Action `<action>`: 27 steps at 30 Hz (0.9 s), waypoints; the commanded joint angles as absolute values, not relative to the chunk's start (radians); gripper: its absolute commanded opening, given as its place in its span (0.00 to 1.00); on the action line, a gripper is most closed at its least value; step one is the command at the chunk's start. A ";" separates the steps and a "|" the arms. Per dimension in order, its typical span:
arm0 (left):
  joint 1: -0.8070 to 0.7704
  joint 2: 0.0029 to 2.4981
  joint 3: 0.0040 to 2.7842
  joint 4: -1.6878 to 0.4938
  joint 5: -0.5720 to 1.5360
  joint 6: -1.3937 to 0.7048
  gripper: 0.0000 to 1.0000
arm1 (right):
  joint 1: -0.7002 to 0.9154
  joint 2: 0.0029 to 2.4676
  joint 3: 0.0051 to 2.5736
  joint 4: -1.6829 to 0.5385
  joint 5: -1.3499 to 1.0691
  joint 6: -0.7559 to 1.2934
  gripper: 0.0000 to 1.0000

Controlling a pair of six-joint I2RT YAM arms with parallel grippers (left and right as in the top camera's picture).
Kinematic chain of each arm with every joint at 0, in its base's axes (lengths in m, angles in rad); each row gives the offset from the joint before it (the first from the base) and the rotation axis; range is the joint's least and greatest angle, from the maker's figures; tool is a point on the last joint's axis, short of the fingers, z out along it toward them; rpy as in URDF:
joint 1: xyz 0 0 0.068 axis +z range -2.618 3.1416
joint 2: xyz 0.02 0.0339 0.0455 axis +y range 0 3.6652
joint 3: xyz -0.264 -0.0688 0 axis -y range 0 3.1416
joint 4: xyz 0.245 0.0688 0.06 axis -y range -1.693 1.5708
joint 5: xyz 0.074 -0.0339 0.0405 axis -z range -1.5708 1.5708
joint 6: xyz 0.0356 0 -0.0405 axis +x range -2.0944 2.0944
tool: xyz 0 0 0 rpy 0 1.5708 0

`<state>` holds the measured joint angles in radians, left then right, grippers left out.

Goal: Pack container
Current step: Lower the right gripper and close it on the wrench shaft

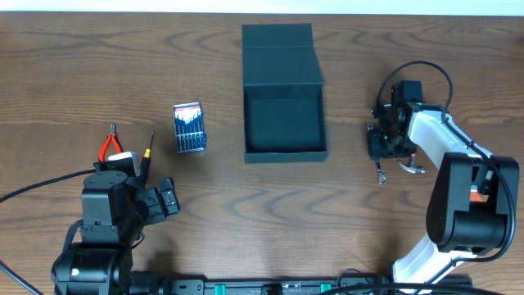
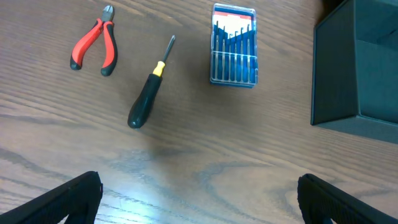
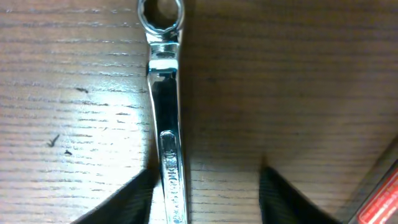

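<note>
The dark teal-black container (image 1: 284, 152) stands open at the table's back middle, its flap lid folded back; its left wall shows in the left wrist view (image 2: 333, 74). Nothing shows inside it. My right gripper (image 1: 385, 141) is low over a silver ring wrench (image 3: 165, 93) lying on the table right of the container. Its fingers (image 3: 208, 180) are open; the wrench shaft lies against the left finger. My left gripper (image 2: 199, 186) is open and empty over bare wood at the front left (image 1: 160, 201).
Left of the container lie a blue-and-red screwdriver-bit case (image 2: 233, 46), a black-handled screwdriver (image 2: 146, 93) and red-handled pliers (image 2: 93, 46). A red-edged object (image 3: 385, 199) shows at the right wrist view's lower right corner.
</note>
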<state>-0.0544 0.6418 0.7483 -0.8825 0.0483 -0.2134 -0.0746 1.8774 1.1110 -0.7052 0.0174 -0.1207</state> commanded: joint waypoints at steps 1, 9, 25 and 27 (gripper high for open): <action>-0.058 0.645 0.768 -0.881 0.037 -0.223 0.99 | -0.070 1.934 1.062 -0.714 0.025 -0.109 0.27; -0.058 0.645 0.768 -0.881 0.037 -0.223 0.98 | -0.070 1.934 1.062 -0.715 0.025 -0.097 0.02; -0.058 0.645 0.768 -0.881 0.037 -0.223 0.99 | -0.069 1.934 1.063 -0.707 0.024 -0.089 0.01; -0.058 0.645 0.768 -0.881 0.037 -0.223 0.99 | -0.069 1.934 1.070 -0.709 0.016 -0.088 0.01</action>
